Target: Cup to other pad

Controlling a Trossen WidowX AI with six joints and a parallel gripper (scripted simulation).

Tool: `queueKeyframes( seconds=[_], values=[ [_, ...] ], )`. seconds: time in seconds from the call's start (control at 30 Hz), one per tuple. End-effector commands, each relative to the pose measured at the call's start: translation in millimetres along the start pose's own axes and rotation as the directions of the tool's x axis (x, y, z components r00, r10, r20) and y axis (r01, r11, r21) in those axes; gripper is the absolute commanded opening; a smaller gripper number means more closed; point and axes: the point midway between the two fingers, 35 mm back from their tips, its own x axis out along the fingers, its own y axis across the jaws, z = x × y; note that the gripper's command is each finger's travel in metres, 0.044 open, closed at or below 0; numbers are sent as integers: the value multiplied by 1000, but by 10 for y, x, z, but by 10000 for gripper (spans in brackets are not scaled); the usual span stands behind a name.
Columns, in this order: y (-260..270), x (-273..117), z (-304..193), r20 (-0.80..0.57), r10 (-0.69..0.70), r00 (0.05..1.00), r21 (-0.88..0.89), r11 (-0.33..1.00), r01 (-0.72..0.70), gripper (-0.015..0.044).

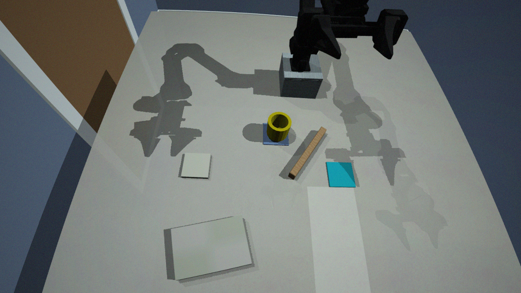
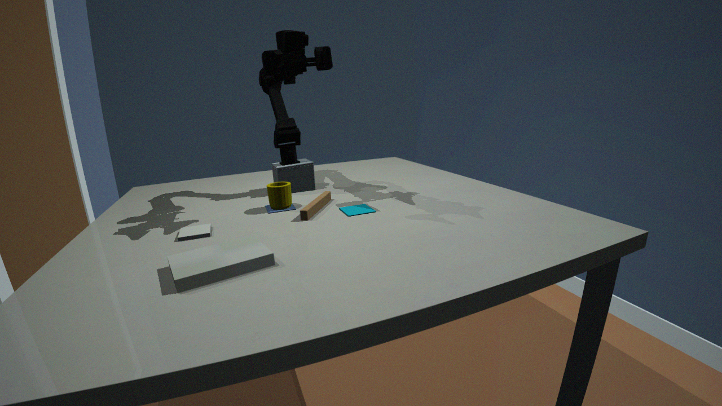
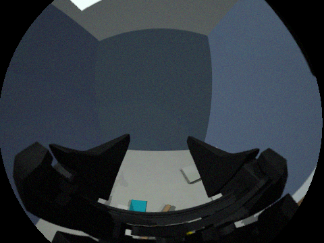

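1. Nearest the front edge of the surface [image 2: 404, 282], a large pale slab [image 1: 209, 247] lies flat; no writing or labels show on it or anywhere else.
2. Beyond it sits a small pale block [image 1: 196, 165], well apart from the other items.
3. To the right lies a cyan pad [image 1: 340, 174], flat and bare.
4. A wooden bar [image 1: 308, 152] lies slanted between the cyan pad and the cup.
5. The yellow cup [image 1: 279, 126] stands upright on a blue pad [image 1: 275, 142]; its contents cannot be made out.
6. Farthest back, the black arm [image 2: 282, 111] rises from a grey base [image 1: 300, 76], raised high, its fingers spread wide and holding nothing.
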Motion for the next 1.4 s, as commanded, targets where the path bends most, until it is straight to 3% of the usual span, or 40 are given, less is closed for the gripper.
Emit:
queueKeyframes(
  seconds=[0.0,0.17,0.27,0.3,0.47,0.63,0.67,1.37],
  values=[
    [-13,14,-47,-20,-5,1000,-17,1000,4,374],
    [-321,84,-1088,-454,-100,885,-344,936,-71,243],
    [-473,-63,-1605,-657,-135,741,-436,871,-228,167],
    [-519,-141,-1770,-719,-143,680,-446,845,-294,167],
    [-671,-619,-2372,-924,-143,354,-342,720,-603,167],
    [-721,-1215,-2714,-996,-86,-12,-39,567,-823,167],
    [-747,-1287,-2727,-996,-79,-42,-9,552,-834,167],
    [-788,-1321,-2850,-996,-77,-54,3,546,-838,167]
  ],
)
